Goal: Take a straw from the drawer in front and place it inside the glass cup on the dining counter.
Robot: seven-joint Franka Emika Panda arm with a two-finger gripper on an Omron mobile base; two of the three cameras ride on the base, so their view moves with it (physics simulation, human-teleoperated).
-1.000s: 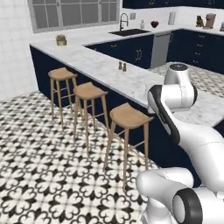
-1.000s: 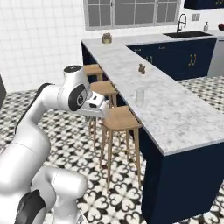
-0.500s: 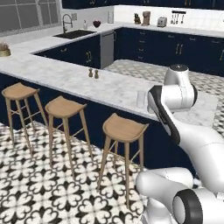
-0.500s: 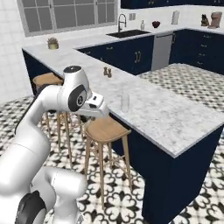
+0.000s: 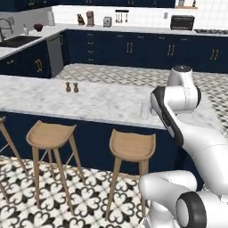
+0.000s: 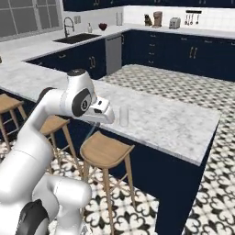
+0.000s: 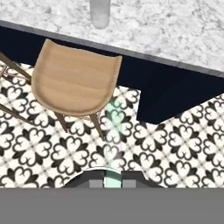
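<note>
The gripper (image 7: 113, 180), closed on the pale green straw (image 7: 114, 131), hangs above a stool (image 7: 75, 83), so it should rise toward the glass cup (image 7: 99, 13) at 12 o'clock on the worktop (image 7: 175, 30), keeping the straw upright.

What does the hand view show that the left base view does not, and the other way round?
The hand view adds the thin pale green straw held between the tips of the gripper. The left base view adds the two small brown shakers on the marble and the dark sink further back. Both share the tall clear glass cup standing on the white-grey marble dining counter, and the wooden stool in front of it.
</note>
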